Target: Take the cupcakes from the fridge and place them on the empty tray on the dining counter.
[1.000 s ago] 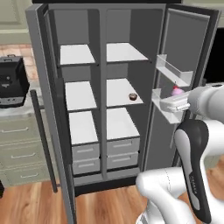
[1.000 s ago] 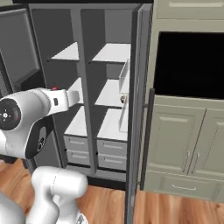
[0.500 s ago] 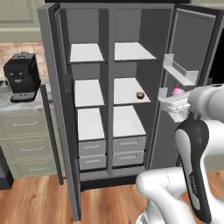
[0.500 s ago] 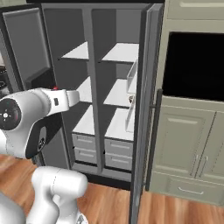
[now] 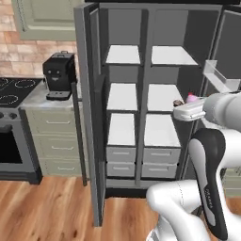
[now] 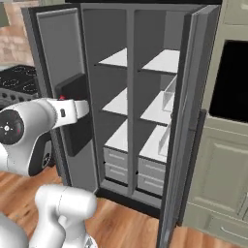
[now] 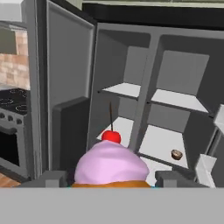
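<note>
A cupcake [image 7: 111, 164] with pink frosting and a red cherry sits between my fingertips [image 7: 48, 178], and my gripper [image 7: 111, 183] is shut on it. In the left base view its pink top [image 5: 191, 98] shows just above my gripper [image 5: 188, 111], in front of the open fridge [image 5: 141, 28]. A second, small brown cupcake [image 7: 176, 154] rests on the fridge's middle right shelf [image 5: 177, 102]. Both grey fridge doors stand open and the other white shelves are bare. The empty tray and the dining counter are out of view.
The fridge's left door [image 5: 92, 117] swings out toward me, and the right door [image 6: 186, 121] carries clear bins [image 5: 220, 77]. A black coffee machine [image 5: 59, 75] stands on a marble counter beside a stove [image 5: 12, 92]. Sage cabinets with a black oven [image 6: 230, 82] stand to the right. The floor is wood.
The base has moved, so the fridge has slid right in the left base view and the stove has come into sight. The cupcake stays in my gripper.
</note>
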Controlling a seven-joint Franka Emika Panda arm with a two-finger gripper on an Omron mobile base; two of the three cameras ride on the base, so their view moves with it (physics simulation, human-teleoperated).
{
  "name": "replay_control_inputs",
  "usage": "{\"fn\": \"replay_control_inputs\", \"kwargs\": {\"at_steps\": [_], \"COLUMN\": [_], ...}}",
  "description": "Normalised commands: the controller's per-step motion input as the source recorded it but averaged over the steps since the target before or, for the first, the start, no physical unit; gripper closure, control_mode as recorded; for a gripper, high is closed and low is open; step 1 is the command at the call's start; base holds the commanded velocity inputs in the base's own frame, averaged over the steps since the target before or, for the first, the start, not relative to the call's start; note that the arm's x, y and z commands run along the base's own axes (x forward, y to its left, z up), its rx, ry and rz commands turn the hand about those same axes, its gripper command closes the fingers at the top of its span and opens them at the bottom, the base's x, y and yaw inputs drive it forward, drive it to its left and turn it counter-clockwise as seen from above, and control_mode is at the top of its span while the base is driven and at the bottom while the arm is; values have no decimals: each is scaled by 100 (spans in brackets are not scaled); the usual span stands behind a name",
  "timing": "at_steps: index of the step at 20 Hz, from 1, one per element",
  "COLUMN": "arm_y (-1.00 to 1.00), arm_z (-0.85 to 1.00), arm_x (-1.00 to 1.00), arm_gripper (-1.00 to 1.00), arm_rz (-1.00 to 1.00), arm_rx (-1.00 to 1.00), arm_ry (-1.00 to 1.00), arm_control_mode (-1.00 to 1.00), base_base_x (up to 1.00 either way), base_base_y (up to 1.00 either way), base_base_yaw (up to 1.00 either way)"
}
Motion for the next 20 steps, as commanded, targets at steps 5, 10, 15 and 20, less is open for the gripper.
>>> {"fn": "replay_control_inputs", "kwargs": {"at_steps": [5, 10, 15, 20], "arm_y": [0, 0, 0, 0], "arm_z": [0, 0, 0, 0], "arm_x": [0, 0, 0, 0], "arm_gripper": [100, 100, 100, 100], "arm_rz": [0, 0, 0, 0], "arm_rx": [0, 0, 0, 0], "arm_ry": [0, 0, 0, 0], "arm_control_mode": [100, 100, 100, 100], "base_base_x": [-1, -1, -5, -18], "base_base_y": [-2, -1, -11, -24], "base_base_yaw": [48, 48, 48, 47]}}
